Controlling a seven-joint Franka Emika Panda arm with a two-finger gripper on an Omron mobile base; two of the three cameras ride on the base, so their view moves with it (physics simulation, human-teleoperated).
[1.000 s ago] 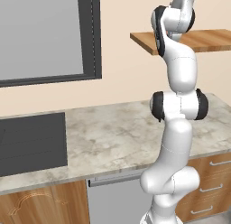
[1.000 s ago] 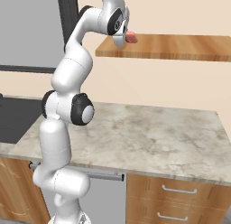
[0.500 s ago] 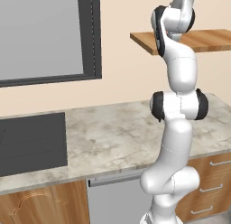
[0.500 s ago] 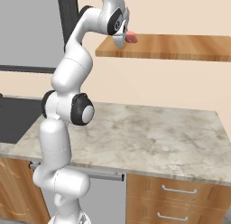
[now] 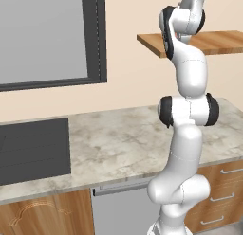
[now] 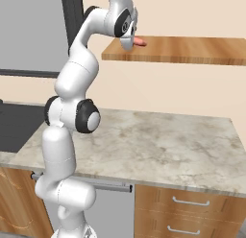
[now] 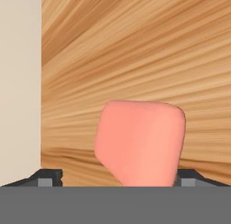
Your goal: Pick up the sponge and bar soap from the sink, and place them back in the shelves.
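Observation:
The salmon-pink bar soap (image 7: 140, 142) lies on the light-brown wooden shelves (image 7: 135, 47), near the plank's left end (image 6: 192, 50). My gripper (image 7: 118, 175) is open around it, fingertips spread wide: there is a clear gap on the left side, and the right tip stands close by the bar. From the right base view the bar soap (image 6: 139, 41) pokes out past the hand (image 6: 129, 34) at shelf height. The shelves (image 5: 223, 42) run behind my raised arm. The black sink (image 5: 33, 149) sits at the counter's left. The sponge is out of view.
A marble counter (image 5: 123, 139) stretches under the shelf, with wooden drawers (image 6: 192, 208) and a grey appliance front (image 5: 123, 205) below. A dark-framed window (image 5: 95, 35) is on the beige wall at the left. The wall (image 7: 20, 83) is close beside the shelf end.
The jaws have spread apart from the bar soap, which stays on the shelf. The arm has kept its place.

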